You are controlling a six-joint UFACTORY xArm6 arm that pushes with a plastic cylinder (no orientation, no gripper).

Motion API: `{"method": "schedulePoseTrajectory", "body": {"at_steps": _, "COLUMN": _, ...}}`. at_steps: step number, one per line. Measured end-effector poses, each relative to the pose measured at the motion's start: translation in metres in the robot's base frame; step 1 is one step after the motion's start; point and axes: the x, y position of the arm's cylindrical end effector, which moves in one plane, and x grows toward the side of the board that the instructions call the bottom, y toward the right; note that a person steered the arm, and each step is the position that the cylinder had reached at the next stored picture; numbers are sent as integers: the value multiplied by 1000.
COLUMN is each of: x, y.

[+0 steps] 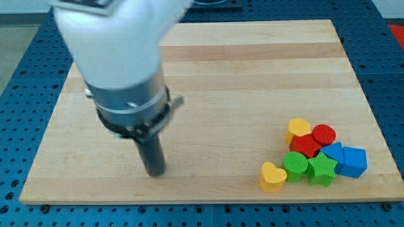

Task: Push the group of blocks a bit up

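A tight group of blocks lies at the view's bottom right of the wooden board. It holds a yellow block, a red cylinder, a red block, a blue block, a blue triangular block, a green cylinder, a green star and a yellow heart. My tip rests on the board at the lower left, far to the left of the group and touching no block.
The arm's white and grey body fills the view's upper left and hides part of the board. A blue perforated table surrounds the board on all sides.
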Motion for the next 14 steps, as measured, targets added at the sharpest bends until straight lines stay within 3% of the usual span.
{"method": "schedulePoseTrajectory", "body": {"at_steps": 1, "x": -46, "y": -33}}
{"method": "schedulePoseTrajectory", "body": {"at_steps": 2, "x": -100, "y": -23}}
{"method": "schedulePoseTrajectory", "body": {"at_steps": 3, "x": -159, "y": 35}}
{"method": "schedulePoseTrajectory", "body": {"at_steps": 4, "x": -183, "y": 129}}
{"method": "schedulePoseTrajectory", "body": {"at_steps": 6, "x": -183, "y": 320}}
{"method": "schedulePoseTrajectory", "body": {"at_steps": 8, "x": -135, "y": 448}}
{"method": "schedulePoseTrajectory", "body": {"at_steps": 9, "x": -131, "y": 450}}
{"method": "schedulePoseTrajectory", "body": {"at_steps": 11, "x": -1, "y": 450}}
{"method": "schedulePoseTrajectory", "body": {"at_steps": 12, "x": 39, "y": 445}}
{"method": "schedulePoseTrajectory", "body": {"at_steps": 14, "x": 42, "y": 393}}
